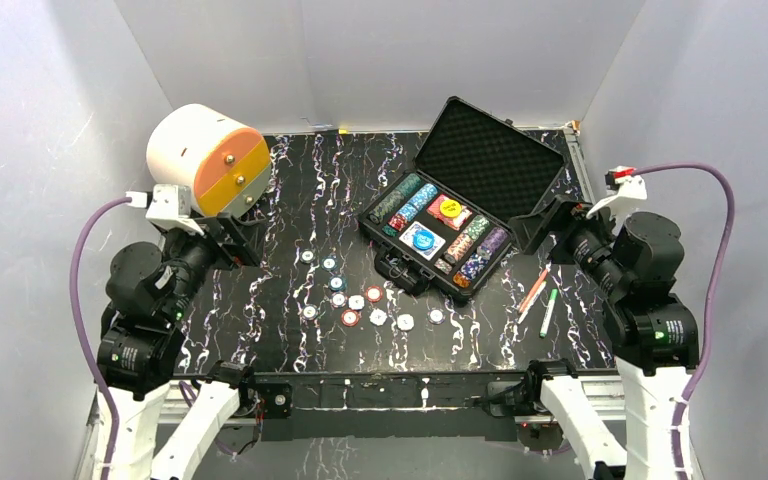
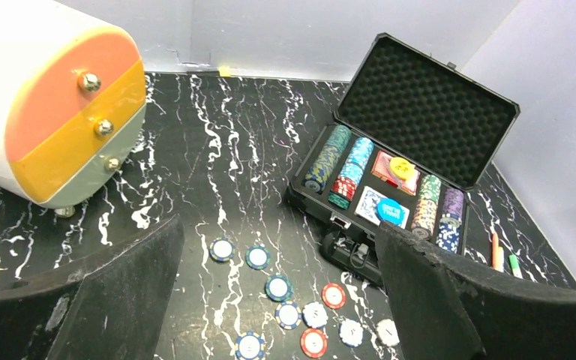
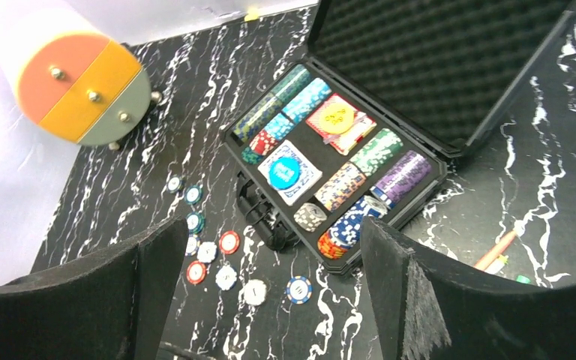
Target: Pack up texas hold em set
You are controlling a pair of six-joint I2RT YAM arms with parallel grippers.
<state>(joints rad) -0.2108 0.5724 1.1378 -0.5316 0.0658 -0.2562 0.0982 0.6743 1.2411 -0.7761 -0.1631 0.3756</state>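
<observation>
The black case (image 1: 487, 158) lies open at the back right of the table, its foam-lined lid propped up. Its tray holds rows of multicoloured chips, two card decks, a yellow disc and a blue disc. Several loose red, white, teal and blue chips (image 1: 356, 302) are scattered on the table in front of the case. They also show in the left wrist view (image 2: 278, 287) and the right wrist view (image 3: 229, 241). My left gripper (image 1: 235, 235) is open and empty, raised left of the chips. My right gripper (image 1: 548, 222) is open and empty, beside the case's right end.
A white-and-orange round drawer unit (image 1: 205, 160) stands at the back left, close behind my left gripper. A red pen (image 1: 533, 290) and a green pen (image 1: 548, 312) lie right of the case's front corner. Grey walls enclose the table.
</observation>
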